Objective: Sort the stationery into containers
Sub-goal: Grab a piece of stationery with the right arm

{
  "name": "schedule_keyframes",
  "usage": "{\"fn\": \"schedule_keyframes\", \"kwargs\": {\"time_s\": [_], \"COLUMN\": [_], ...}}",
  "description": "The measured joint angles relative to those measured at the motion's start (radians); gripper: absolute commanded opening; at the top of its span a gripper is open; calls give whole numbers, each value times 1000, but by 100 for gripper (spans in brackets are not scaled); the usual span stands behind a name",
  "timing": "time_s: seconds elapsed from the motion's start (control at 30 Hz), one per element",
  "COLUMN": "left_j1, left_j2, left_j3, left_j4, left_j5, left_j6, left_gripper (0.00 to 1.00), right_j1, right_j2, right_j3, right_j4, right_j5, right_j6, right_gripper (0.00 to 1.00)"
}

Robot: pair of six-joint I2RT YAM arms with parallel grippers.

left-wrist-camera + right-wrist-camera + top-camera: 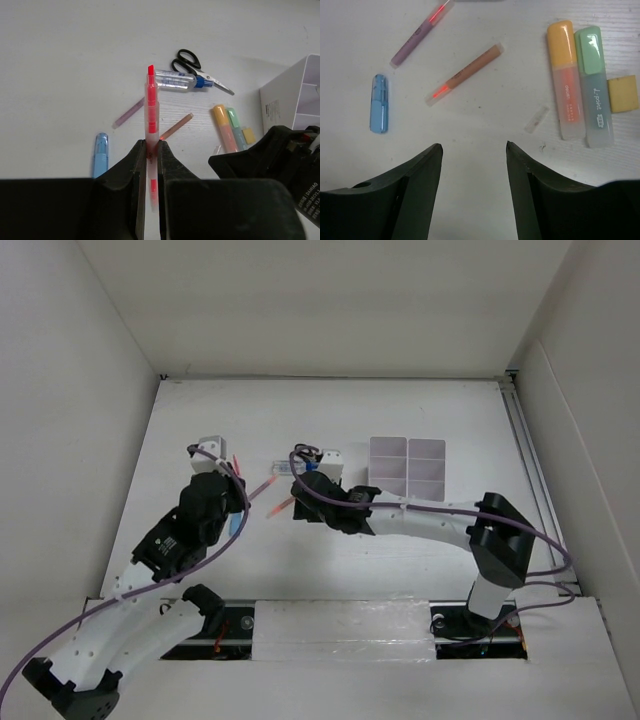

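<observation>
My left gripper point(151, 144) is shut on a thin red and white pen point(151, 107) and holds it above the table; the top view shows it too point(236, 478). My right gripper point(472, 147) is open and empty over bare table. Beyond it lie a light blue marker point(379, 103), two thin pens point(465, 75), an orange highlighter point(565, 75), a green highlighter point(594, 85) and a yellow piece point(623, 93). Black-handled scissors point(190, 62) and a white blue-capped tube point(175, 80) lie farther back. The white organiser point(407, 466) stands to the right.
A small clear cap point(536, 118) lies beside the orange highlighter. The right arm's black wrist point(280, 155) sits close to the left gripper's right side. White walls close in the table at the back and sides.
</observation>
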Motion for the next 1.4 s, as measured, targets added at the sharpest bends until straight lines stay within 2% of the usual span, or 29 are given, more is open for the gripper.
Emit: {"fn": "schedule_keyframes", "kwargs": {"time_s": [0.13, 0.6, 1.03, 1.3, 1.4], "left_j1": [0, 0, -7, -39, -39], "left_j2": [26, 8, -6, -9, -18], "left_j3": [-2, -9, -23, -23, -23], "left_j4": [19, 44, 59, 60, 60], "left_j5": [50, 121, 171, 175, 175], "left_j6": [17, 40, 51, 52, 53], "left_gripper": [0, 0, 0, 0, 0], "right_j1": [0, -72, -76, -76, -76], "right_j2": [26, 120, 200, 201, 213], "right_j3": [2, 13, 13, 14, 29], "right_j4": [-19, -77, -107, -119, -124], "right_j5": [37, 68, 68, 69, 70], "right_j6": [56, 176, 246, 278, 283], "right_gripper": [54, 54, 54, 51, 48]}}
